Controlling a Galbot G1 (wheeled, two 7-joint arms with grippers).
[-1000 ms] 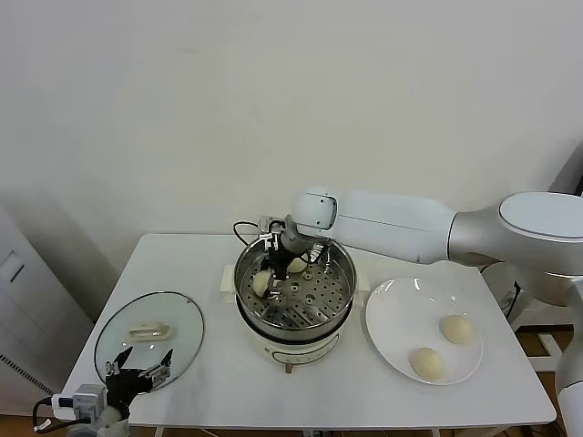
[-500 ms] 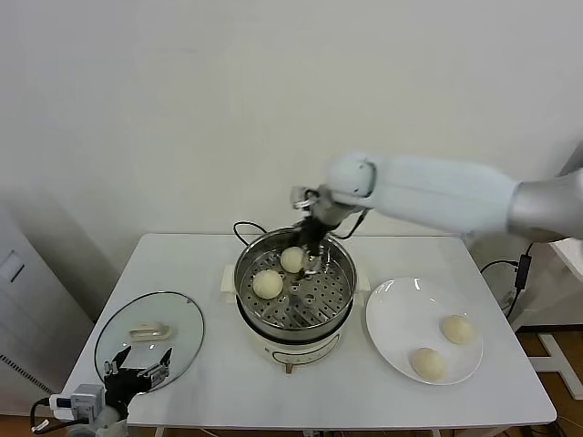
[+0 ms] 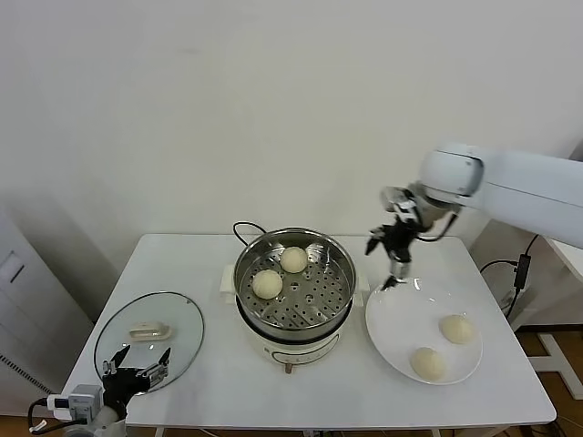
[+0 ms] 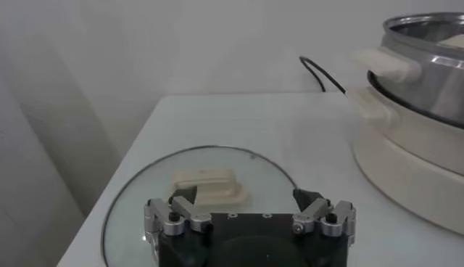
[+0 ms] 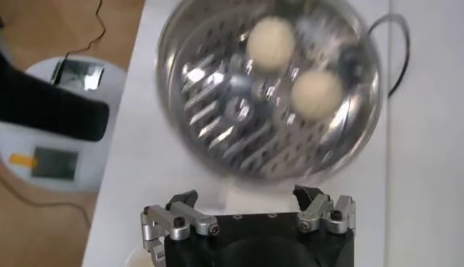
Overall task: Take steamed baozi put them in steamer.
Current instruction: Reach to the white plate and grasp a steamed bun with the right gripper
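Right claw [image 3: 390, 258] left steamer [image 3: 293, 284] | fully spread | holds nothing

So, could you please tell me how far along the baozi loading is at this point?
Half done: two baozi sit in the steamer. In hand: nothing; the right end effector hangs open above the plate's far edge. Left: two baozi on the plate. The left end effector waits open by the glass lid.

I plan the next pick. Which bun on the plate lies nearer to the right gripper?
The bun at the plate's far right; the other bun lies nearer the table's front edge, farther from the right gripper.
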